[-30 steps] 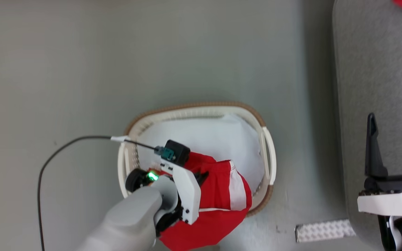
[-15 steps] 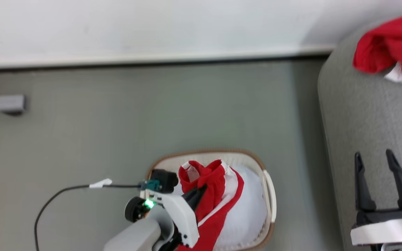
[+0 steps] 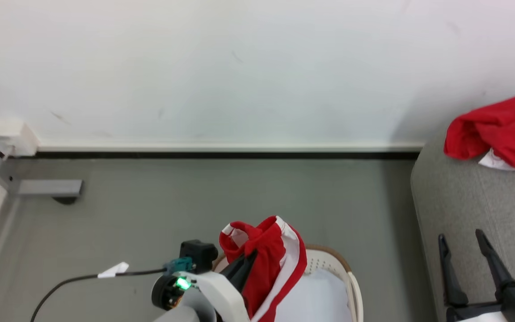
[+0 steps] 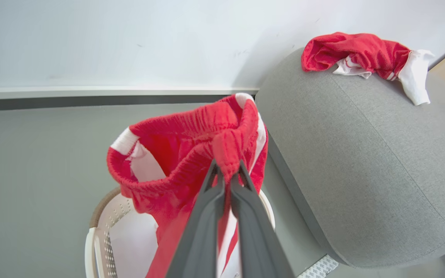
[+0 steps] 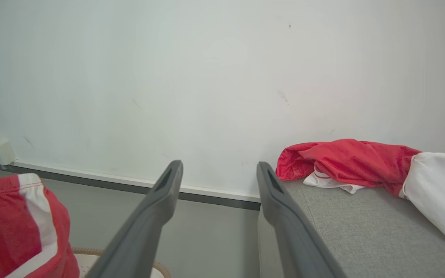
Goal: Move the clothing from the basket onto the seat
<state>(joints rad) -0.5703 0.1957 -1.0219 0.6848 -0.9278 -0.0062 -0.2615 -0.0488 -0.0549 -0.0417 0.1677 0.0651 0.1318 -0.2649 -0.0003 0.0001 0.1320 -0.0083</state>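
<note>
One red garment (image 3: 266, 255) w/ white stripes is pinched at its bunched elastic waistband by the left gripper (image 4: 228, 166), held up above the basket (image 3: 353, 290), lower part hanging down over it. Basket: white perforated plastic, brown rim, upright, near-centre, just left of the seat (image 3: 463, 210). 2nd red-and-white garment (image 3: 503, 129) lies crumpled on the grey woven seat's far end, at right.

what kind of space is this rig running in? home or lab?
Probably a staged living-room corner; home or lab mock-up, can't tell which. Cues: a grey upholstered couch, a white laundry basket on the plain grey floor, and a bare white wall with a baseboard.
</note>
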